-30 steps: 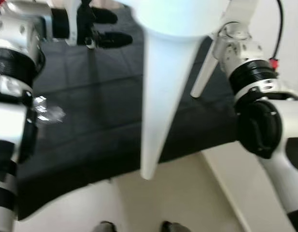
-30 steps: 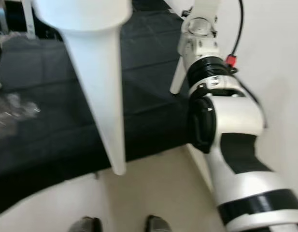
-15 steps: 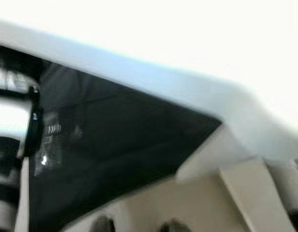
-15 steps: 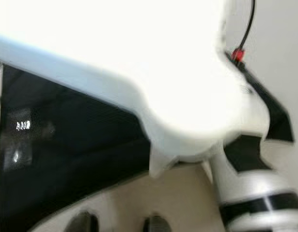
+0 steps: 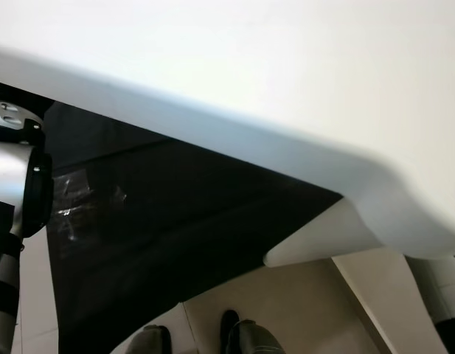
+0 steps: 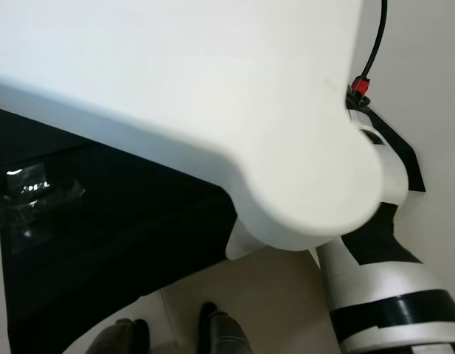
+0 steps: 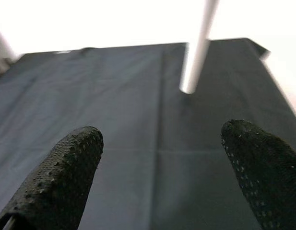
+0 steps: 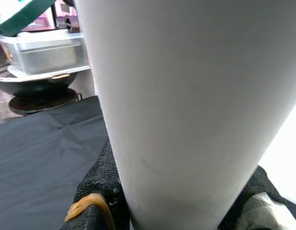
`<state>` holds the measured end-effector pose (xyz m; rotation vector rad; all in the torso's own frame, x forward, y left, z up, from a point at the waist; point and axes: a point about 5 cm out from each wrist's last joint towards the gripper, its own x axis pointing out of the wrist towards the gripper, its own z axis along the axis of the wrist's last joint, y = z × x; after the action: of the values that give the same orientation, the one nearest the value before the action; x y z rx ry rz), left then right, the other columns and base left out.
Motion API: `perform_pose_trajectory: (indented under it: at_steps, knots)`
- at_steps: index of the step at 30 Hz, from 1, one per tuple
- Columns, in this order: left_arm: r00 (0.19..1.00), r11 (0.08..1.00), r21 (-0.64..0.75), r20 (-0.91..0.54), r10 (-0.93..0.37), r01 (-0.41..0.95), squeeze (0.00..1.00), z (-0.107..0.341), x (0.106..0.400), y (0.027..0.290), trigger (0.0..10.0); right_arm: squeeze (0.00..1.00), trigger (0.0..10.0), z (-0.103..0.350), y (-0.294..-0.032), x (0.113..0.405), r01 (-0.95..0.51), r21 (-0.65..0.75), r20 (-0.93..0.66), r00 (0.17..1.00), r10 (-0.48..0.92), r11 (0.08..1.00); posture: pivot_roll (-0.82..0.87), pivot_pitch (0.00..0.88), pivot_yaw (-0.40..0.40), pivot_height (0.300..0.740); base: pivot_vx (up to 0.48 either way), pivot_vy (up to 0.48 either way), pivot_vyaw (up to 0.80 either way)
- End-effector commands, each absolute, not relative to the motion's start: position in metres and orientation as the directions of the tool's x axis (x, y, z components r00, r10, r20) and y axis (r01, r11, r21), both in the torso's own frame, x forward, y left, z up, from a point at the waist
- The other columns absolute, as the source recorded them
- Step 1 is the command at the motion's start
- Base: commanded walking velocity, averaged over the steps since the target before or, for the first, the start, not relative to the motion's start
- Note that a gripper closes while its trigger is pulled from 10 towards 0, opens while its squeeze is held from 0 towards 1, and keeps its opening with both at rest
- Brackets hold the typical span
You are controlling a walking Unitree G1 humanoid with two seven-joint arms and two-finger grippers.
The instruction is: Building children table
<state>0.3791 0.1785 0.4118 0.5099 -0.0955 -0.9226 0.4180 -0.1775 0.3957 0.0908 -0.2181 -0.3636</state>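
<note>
Right end effector [image 8: 171, 211] clamped round a thick white tapered table leg [image 8: 186, 110], the leg's long axis running straight out between its black fingers [image 8: 97, 191]. The white rounded-corner tabletop [image 6: 212, 96] is raised close before the head, above the black cloth on the work table. Left end effector [image 7: 162, 163] spread wide and empty, pointing at another slim white leg [image 7: 198, 48] hanging ahead, well apart. Right arm nearer the work.

The tabletop [image 5: 234, 66] hangs above the cloth [image 5: 175, 221], a crumpled plastic wrap [image 5: 83, 199] lies on the cloth's left part, and the floor [image 5: 315, 310] lies before the cloth.
</note>
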Motion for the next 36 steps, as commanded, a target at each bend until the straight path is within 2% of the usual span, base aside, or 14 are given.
perform_pose_trajectory:
  at_steps: [1, 2, 3, 4, 5, 9, 13, 18, 22, 24, 25, 26, 27, 36]
  knots:
    - [0.565, 0.414, 0.528, -0.159, -0.810, 0.742, 0.00, 0.430, 0.369, 0.173, 10.0, 0.00, 10.0, 0.412, -0.181, 0.414, 0.337, 0.149, 0.210, 0.908, -0.363, 0.930, -0.01, 0.177, -0.108, 0.740, 0.000, 0.000, 0.00]
    - [0.494, 0.322, 0.515, -0.239, -0.836, 0.794, 0.00, 0.429, 0.363, 0.173, 10.0, 0.00, 10.0, 0.420, -0.180, 0.412, 0.330, 0.153, 0.228, 0.905, -0.358, 0.931, 0.00, 0.176, -0.106, 0.740, 0.000, 0.000, 0.00]
    - [0.494, 0.322, 0.515, -0.239, -0.836, 0.794, 0.00, 0.429, 0.363, 0.173, 10.0, 0.00, 10.0, 0.420, -0.180, 0.412, 0.330, 0.153, 0.228, 0.905, -0.358, 0.931, 0.00, 0.176, -0.106, 0.740, 0.000, 0.000, 0.00]
    - [0.330, 0.135, 0.465, -0.370, -0.868, 0.875, 0.00, 0.431, 0.344, 0.178, 10.0, 0.00, 10.0, 0.435, -0.180, 0.407, 0.319, 0.155, 0.259, 0.900, -0.350, 0.935, 0.00, 0.171, -0.102, 0.740, 0.000, 0.000, 0.00]
    - [0.274, 0.076, 0.442, -0.404, -0.873, 0.894, 0.00, 0.434, 0.335, 0.179, 10.0, 0.00, 10.0, 0.442, -0.181, 0.405, 0.322, 0.150, 0.275, 0.895, -0.352, 0.935, 0.00, 0.171, -0.102, 0.740, 0.000, 0.000, 0.00]
    - [0.187, 0.015, 0.413, -0.378, -0.907, 0.910, 0.00, 0.445, 0.318, 0.174, 10.0, 0.00, 10.0, 0.450, -0.184, 0.402, 0.336, 0.129, 0.294, 0.886, -0.360, 0.933, 0.01, 0.166, -0.103, 0.740, 0.000, 0.000, 0.00]
    - [0.284, 0.133, 0.484, -0.254, -0.924, 0.865, 0.00, 0.477, 0.328, 0.172, 10.0, 0.00, 10.0, 0.451, -0.191, 0.400, 0.363, 0.117, 0.301, 0.874, -0.381, 0.925, 0.03, 0.161, -0.103, 0.740, 0.000, 0.000, 0.00]
    - [0.395, 0.208, 0.524, -0.276, -0.876, 0.826, 0.00, 0.489, 0.327, 0.185, 10.0, 0.00, 10.0, 0.444, -0.195, 0.402, 0.377, 0.113, 0.276, 0.877, -0.394, 0.919, 0.04, 0.160, -0.098, 0.740, 0.000, 0.000, 0.00]
    - [0.585, 0.424, 0.580, -0.115, -0.803, 0.695, 0.00, 0.513, 0.325, 0.194, 10.0, 0.00, 10.0, 0.435, -0.202, 0.404, 0.401, 0.106, 0.254, 0.874, -0.414, 0.910, 0.07, 0.140, -0.080, 0.740, 0.000, 0.000, 0.00]
    - [0.614, 0.464, 0.595, -0.064, -0.786, 0.656, 0.00, 0.516, 0.326, 0.194, 10.0, 0.00, 10.0, 0.434, -0.202, 0.404, 0.401, 0.108, 0.253, 0.874, -0.416, 0.909, 0.07, 0.138, -0.079, 0.740, 0.000, 0.000, 0.00]
    - [0.706, 0.565, 0.608, 0.011, -0.709, 0.558, 0.00, 0.516, 0.334, 0.196, 10.0, 0.00, 10.0, 0.436, -0.203, 0.403, 0.404, 0.128, 0.261, 0.867, -0.424, 0.906, 0.06, 0.132, -0.076, 0.740, 0.000, 0.000, 0.00]
    - [0.706, 0.565, 0.608, 0.011, -0.709, 0.558, 0.00, 0.516, 0.334, 0.196, 10.0, 0.00, 10.0, 0.436, -0.203, 0.403, 0.404, 0.128, 0.261, 0.867, -0.424, 0.906, 0.06, 0.132, -0.076, 0.740, 0.000, 0.000, 0.00]
    - [0.755, 0.631, 0.606, 0.075, -0.652, 0.485, 0.00, 0.516, 0.340, 0.199, 10.0, 0.00, 10.0, 0.444, -0.206, 0.400, 0.380, 0.241, 0.277, 0.855, -0.438, 0.893, 0.06, 0.128, -0.073, 0.740, 0.000, 0.000, 0.00]
    - [0.860, 0.752, 0.601, 0.200, -0.469, 0.270, 0.00, 0.515, 0.351, 0.210, 10.0, 0.00, 10.0, 0.474, -0.227, 0.383, 0.416, 0.293, 0.358, 0.787, -0.503, 0.861, 0.04, 0.125, -0.058, 0.740, 0.161, 0.000, 0.00]
